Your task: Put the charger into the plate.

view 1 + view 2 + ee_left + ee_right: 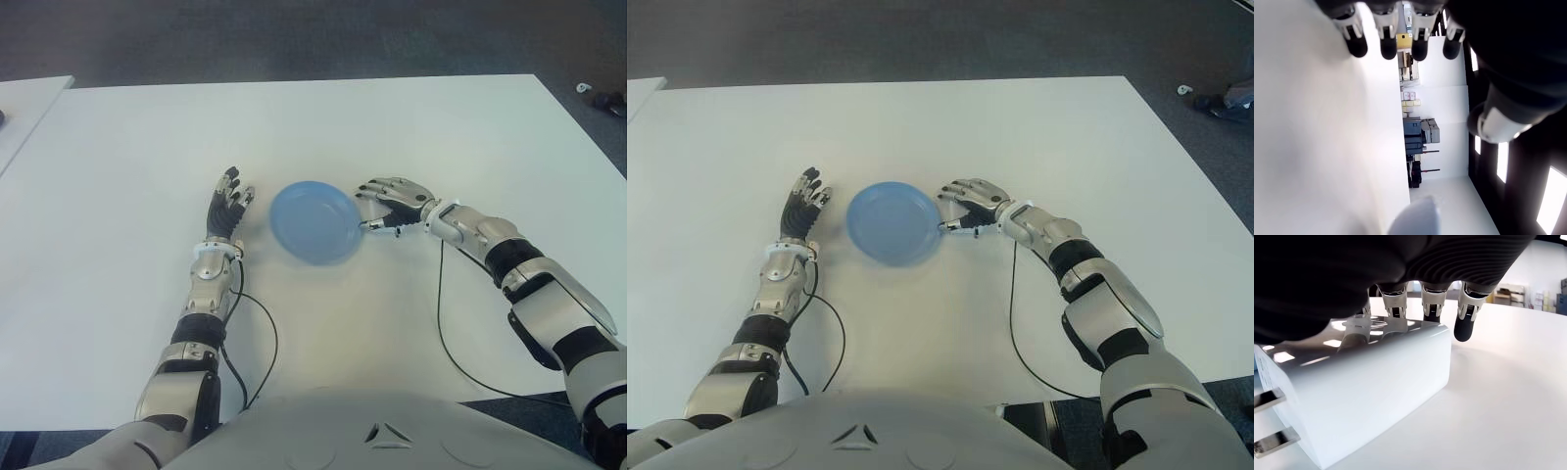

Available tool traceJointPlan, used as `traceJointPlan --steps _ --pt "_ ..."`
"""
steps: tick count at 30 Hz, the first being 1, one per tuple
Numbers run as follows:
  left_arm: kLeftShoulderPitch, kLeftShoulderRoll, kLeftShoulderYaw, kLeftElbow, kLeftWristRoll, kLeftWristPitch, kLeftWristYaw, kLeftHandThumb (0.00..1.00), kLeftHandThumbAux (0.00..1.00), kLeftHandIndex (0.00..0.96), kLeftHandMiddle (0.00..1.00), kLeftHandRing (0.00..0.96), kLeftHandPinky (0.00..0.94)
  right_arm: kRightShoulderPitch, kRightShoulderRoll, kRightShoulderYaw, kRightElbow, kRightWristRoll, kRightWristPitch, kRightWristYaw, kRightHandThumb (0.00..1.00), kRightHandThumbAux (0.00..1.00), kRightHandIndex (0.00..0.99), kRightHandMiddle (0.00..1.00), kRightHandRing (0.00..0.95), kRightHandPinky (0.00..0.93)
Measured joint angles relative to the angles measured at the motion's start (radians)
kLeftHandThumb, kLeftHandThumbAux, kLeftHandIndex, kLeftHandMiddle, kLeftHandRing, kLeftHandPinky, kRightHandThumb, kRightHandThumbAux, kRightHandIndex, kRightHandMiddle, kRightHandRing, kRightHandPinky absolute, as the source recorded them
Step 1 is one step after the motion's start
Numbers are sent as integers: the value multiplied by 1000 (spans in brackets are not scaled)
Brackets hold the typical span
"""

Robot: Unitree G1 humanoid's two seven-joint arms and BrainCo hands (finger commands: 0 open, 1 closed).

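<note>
Leftmost, the left hand [229, 207] shows on the white bench [411, 127] just beside the blue plate [312, 221], on the plate's left side. Its fingers are stretched out straight and hold nothing; the left wrist view shows four extended fingertips [1387, 46] with only bare bench beneath them.

The plate sits near the middle of the bench, roughly between the two hands, and its bowl holds nothing so far.

On the plate's right, the right hand [390, 204] is right at the plate's rim, palm down. The charger [1366, 391] lies under it: the right wrist view shows a white block on the bench, its two metal prongs [1271, 421] pointing out to the thumb side, with the fingers [1467, 318] draped over its top and far end. At least one fingertip hangs clear past the block, so the grip looks like a loose cover, not yet a firm clamp; I cannot tell whether the thumb presses the other side.

What the coming move turns on: the charger is beneath the right hand's palm, with its long axis running across the hand from thumb side to finger side, and the plate lies just beyond the fingers toward the bench's left edge. The right hand is clearly the nearer one, so a short lift and carry over the rim should do it.
</note>
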Motion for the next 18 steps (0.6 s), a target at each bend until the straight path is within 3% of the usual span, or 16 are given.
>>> traceJointPlan --steps 18 --pt "-5 14 1 31 -18 -32 -29 0 607 5 42 22 25 0 -8 -40 3 40 5 17 370 75 0 0 0 0"
